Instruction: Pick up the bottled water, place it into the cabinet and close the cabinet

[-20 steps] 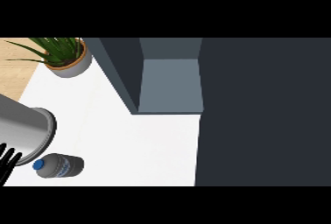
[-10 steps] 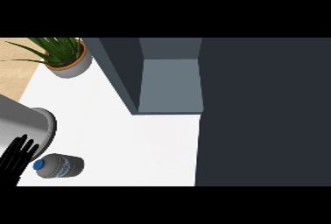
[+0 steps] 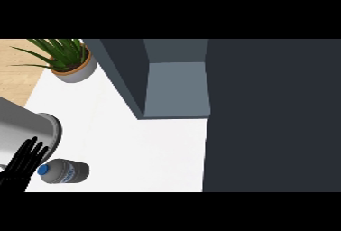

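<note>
Bottled water stands upright near white counter's lower-left corner, blue cap on top, near left hand. Hand at view's left edge, fingers straight and spread, holding nothing — fingertips just beside cap. Open cabinet up and right of bottle, bare counter between them. Dark door panel bounds counter's right edge. Potted plant at upper-left corner, well apart from bottle.
</note>
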`<control>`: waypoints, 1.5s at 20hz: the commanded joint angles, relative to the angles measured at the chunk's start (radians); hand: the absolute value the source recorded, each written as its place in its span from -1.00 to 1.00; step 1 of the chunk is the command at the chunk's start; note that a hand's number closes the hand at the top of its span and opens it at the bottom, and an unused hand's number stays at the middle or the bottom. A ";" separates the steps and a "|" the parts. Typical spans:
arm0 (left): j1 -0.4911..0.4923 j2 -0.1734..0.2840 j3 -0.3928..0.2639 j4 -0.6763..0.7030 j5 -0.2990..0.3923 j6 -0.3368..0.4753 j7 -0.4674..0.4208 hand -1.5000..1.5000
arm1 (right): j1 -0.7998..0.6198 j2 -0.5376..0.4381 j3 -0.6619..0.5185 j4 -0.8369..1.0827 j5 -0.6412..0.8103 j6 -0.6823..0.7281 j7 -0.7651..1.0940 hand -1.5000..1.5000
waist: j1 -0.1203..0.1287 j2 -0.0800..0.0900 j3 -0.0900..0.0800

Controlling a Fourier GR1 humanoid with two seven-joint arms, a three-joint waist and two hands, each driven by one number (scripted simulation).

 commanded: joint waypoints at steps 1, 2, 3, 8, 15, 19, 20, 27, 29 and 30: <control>-0.043 0.024 0.006 0.162 -0.002 -0.033 -0.011 -1.00 | -0.016 -0.006 -0.017 -0.004 -0.021 -0.008 0.025 -1.00 | -0.005 0.017 -0.028; -0.065 -0.004 -0.010 0.165 -0.015 0.007 0.003 -1.00 | -0.014 -0.013 -0.018 -0.043 -0.036 -0.008 0.042 -1.00 | -0.010 0.018 -0.028; -0.082 0.029 0.005 0.195 -0.024 0.004 -0.038 -1.00 | 0.009 -0.010 -0.030 0.018 0.001 0.011 -0.023 -1.00 | -0.018 0.017 -0.028; -0.051 -0.026 -0.047 0.183 -0.038 0.009 -0.055 -1.00 | -0.037 0.031 0.046 0.022 0.056 -0.026 0.001 -1.00 | -0.012 0.020 -0.029; -0.071 -0.036 -0.064 0.211 -0.021 0.020 -0.058 -1.00 | -0.028 0.015 0.014 0.059 0.032 0.007 -0.038 -1.00 | -0.029 0.020 -0.029; -0.078 -0.042 -0.067 0.221 0.022 -0.014 -0.048 -1.00 | -0.034 -0.001 0.012 0.054 0.036 0.007 -0.014 -1.00 | -0.034 0.022 -0.030; -0.085 -0.038 -0.072 0.216 0.054 -0.052 -0.017 -1.00 | -0.045 0.013 0.034 0.028 0.028 -0.009 0.014 -1.00 | -0.031 0.022 -0.031; -0.108 -0.083 -0.107 0.229 0.090 -0.059 0.035 -1.00 | -0.060 0.017 0.042 0.036 0.030 -0.017 0.031 -1.00 | -0.032 0.021 -0.030; -0.163 -0.045 -0.091 0.333 0.104 -0.100 0.039 -1.00 | -0.022 0.017 0.041 0.069 0.030 0.002 -0.012 -1.00 | -0.027 0.018 -0.029; -0.163 -0.059 -0.099 0.379 0.074 -0.111 -0.035 -1.00 | -0.064 0.004 0.001 0.073 0.002 0.001 0.002 -1.00 | -0.018 0.020 -0.030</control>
